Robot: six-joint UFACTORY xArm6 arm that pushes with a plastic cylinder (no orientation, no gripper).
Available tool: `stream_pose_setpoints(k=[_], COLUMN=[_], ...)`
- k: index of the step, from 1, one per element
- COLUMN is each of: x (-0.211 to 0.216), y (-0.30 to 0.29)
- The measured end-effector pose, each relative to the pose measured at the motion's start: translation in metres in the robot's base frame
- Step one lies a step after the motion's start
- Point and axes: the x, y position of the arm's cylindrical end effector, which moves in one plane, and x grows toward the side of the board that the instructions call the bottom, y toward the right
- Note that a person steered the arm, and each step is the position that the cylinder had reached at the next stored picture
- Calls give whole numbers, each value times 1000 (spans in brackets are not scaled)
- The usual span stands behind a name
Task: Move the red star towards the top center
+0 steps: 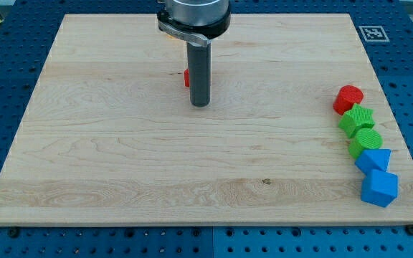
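The red star (186, 77) is almost wholly hidden behind my rod; only a small red sliver shows at the rod's left edge, near the view's top centre. My tip (200, 104) rests on the wooden board (120, 158) just below and in front of that red sliver. Whether the tip touches the star cannot be told.
A column of blocks sits at the view's right edge: a red cylinder (348, 98), a green star-like block (357, 120), a green cylinder (366, 141), a blue block (373, 159) and a blue cube (379, 188). A fiducial marker (372, 33) is at the board's top right corner.
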Motion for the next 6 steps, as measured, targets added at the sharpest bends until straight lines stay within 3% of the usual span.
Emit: stream_pose_setpoints(k=[3,5,6], x=[-25,-92,-78], y=[0,0,10])
